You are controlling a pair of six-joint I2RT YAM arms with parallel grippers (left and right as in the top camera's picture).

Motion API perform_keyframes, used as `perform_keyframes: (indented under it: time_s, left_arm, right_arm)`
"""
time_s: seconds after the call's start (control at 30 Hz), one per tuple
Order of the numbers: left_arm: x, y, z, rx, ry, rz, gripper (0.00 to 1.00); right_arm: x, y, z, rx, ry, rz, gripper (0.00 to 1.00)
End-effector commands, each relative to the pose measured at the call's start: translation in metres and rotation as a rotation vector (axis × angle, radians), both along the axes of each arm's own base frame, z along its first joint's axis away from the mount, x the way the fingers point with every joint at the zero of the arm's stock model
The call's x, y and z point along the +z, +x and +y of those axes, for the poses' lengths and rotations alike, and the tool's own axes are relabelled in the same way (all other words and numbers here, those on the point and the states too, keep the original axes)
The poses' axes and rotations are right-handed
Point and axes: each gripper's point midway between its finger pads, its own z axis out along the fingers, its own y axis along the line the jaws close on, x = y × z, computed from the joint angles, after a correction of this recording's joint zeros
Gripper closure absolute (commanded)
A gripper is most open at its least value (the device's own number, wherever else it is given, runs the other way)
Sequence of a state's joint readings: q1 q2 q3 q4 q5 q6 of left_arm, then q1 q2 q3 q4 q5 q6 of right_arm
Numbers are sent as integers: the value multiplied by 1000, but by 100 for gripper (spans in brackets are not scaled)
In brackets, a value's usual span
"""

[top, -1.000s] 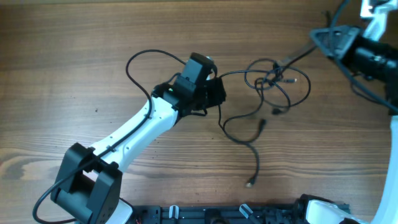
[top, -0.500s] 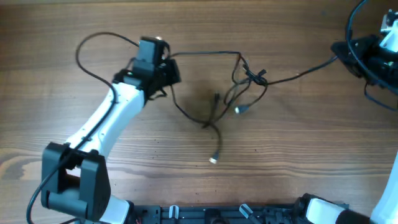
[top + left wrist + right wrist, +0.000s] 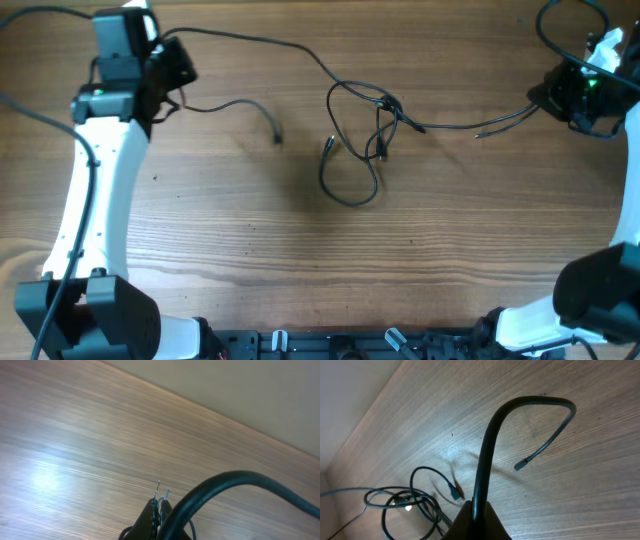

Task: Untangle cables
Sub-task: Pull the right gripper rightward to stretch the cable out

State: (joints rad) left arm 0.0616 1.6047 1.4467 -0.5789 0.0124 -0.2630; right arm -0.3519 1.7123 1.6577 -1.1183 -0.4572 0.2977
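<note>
Overhead, the left gripper is seen at the far left corner of the table, its fingertips masked by its own black housing. Two strands of the cables are led out of it. One ends in a plug hanging in the air, and the other runs to the loose knot near mid-table. The right gripper is set at the far right edge, joined to that knot by a further strand.

In the left wrist view, the left gripper is cut off by the lower frame edge. It is shown pinched together on what appear to be thin cable tips. A blurred black cord crosses in front.

In the right wrist view, the right gripper is clenched on one strand of the cables, which arches over to a free end. The knot is cropped at lower left.
</note>
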Motion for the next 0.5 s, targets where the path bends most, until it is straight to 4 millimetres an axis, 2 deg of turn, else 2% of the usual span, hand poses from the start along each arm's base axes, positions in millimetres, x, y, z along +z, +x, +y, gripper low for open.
perform_keyframes:
  time_s: [0.0, 0.07, 0.17, 0.2, 0.27, 0.37, 0.47]
  left_arm:
    - [8, -3, 30, 21, -6, -14, 96]
    - [8, -3, 17, -57, -45, -19, 96]
    - [14, -5, -32, -261, -156, -40, 96]
    - [19, -8, -58, -355, -223, -48, 96]
    - [24, -15, -88, -461, -292, -52, 96]
    - [19, -30, -125, -548, -336, 3, 96]
    - [9, -44, -152, -604, -348, 64, 96]
  right_arm:
    - [14, 14, 26, 193, 109, -137, 96]
    - [27, 18, 54, 323, 177, -224, 96]
    - [30, 16, 103, 483, 181, -255, 96]
    - [31, 14, 129, 548, 183, -256, 96]
    - [32, 12, 160, 623, 184, -267, 96]
    - [37, 11, 200, 698, 190, -291, 96]
    - [46, 15, 216, 696, 206, -319, 96]
